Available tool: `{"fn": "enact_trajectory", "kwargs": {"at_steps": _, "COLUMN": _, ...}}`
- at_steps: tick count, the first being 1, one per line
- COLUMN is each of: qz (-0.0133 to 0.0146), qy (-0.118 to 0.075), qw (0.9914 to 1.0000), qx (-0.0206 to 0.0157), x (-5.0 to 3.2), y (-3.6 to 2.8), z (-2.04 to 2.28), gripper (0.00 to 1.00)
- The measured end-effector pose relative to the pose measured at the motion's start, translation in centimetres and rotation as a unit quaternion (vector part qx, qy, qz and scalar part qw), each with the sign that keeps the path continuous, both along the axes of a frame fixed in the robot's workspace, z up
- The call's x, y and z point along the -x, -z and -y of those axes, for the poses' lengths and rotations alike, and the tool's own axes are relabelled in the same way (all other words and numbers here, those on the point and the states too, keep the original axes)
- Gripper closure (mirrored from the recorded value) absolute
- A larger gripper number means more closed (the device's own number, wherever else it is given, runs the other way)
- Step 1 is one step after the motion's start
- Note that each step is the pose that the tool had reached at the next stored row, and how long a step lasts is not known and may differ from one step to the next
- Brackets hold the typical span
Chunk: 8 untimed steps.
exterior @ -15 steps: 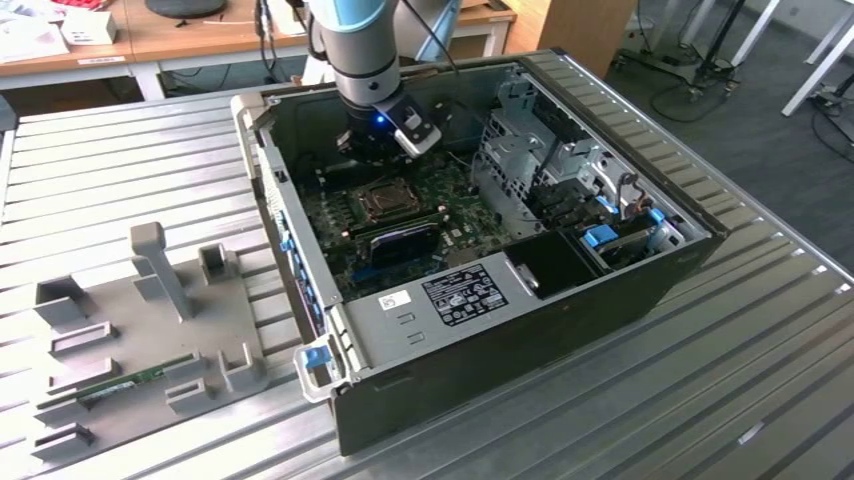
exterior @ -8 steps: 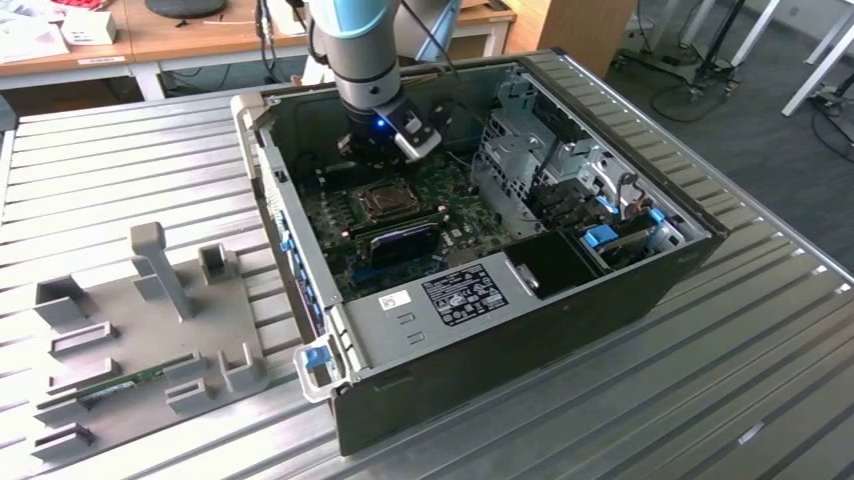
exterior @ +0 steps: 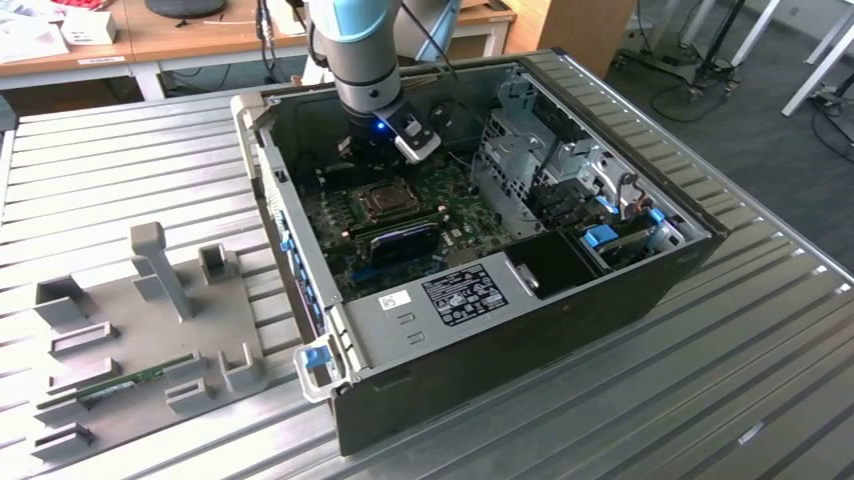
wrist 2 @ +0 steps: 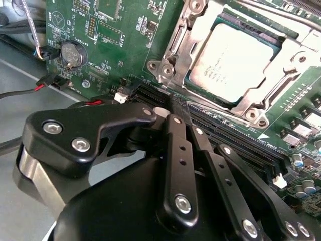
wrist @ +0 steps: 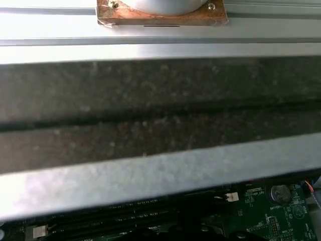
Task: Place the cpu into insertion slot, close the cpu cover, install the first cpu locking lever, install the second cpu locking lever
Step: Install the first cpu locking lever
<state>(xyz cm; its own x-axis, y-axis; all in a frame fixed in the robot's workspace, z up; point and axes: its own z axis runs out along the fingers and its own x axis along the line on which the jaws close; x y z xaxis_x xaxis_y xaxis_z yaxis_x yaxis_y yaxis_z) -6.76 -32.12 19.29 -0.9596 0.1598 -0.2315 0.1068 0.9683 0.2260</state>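
tool (wrist 2: pixel 173 108): black linkage fingers drawn together to a point, clenched on nothing, hovering just beside the socket over the long black memory slots (wrist 2: pixel 235 138).
cpu (wrist 2: pixel 233 63): sitting in the insertion slot (wrist 2: pixel 170 55) on the green board (wrist 2: pixel 115 30), inside the open computer case (exterior: pixel 641 270) near the tabletop (exterior: pixel 120 150) centre. silvery-tan face, flat, square; judging light, stiff, fragile beneath; taking by the edges only.
cpu cover (wrist 2: pixel 251 105): thin silvery frame, appearing to be lying around the chip; springy, sharp-edged.
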Motion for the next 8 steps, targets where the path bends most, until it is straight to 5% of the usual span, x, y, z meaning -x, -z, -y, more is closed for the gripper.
{"fn": "enact_trajectory", "kwargs": {"at_steps": 8, "qz": 0.0001, "qy": 0.0, "qw": 1.0, "qx": 0.0012, "x": 0.0, "y": 0.1, "z": 0.04, "gripper": 0.9}}
